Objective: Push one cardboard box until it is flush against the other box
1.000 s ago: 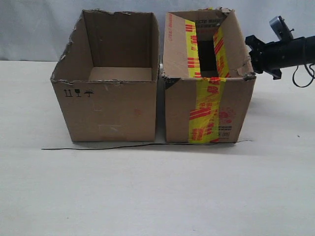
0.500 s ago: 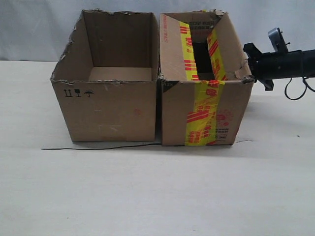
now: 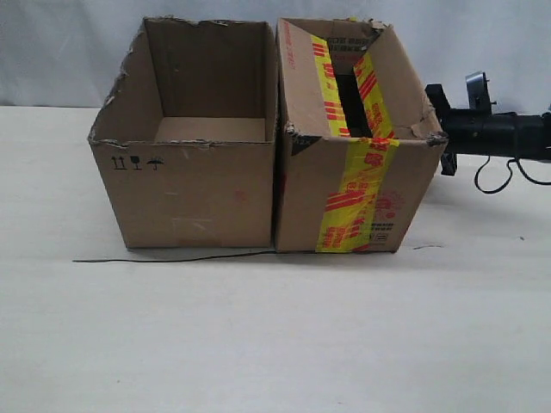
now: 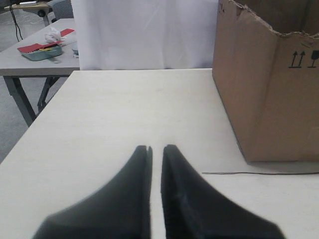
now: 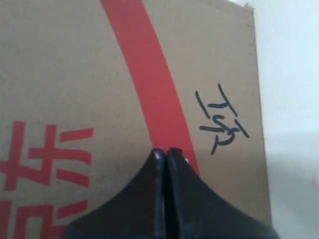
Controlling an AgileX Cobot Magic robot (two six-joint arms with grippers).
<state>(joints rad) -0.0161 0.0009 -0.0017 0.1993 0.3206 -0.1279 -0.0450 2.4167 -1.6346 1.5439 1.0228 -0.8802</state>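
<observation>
Right gripper: fingers together, tips pressed on the cardboard box side wall. Box touches the other box side to side. Left gripper: fingers together, over the table.

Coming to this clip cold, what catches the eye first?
Two open cardboard boxes stand touching on the table: the plain box left, the yellow-and-red taped box right. The right claw, shut, has its tips on the taped box's outer side; the left claw, shut, hangs over the table.
</observation>
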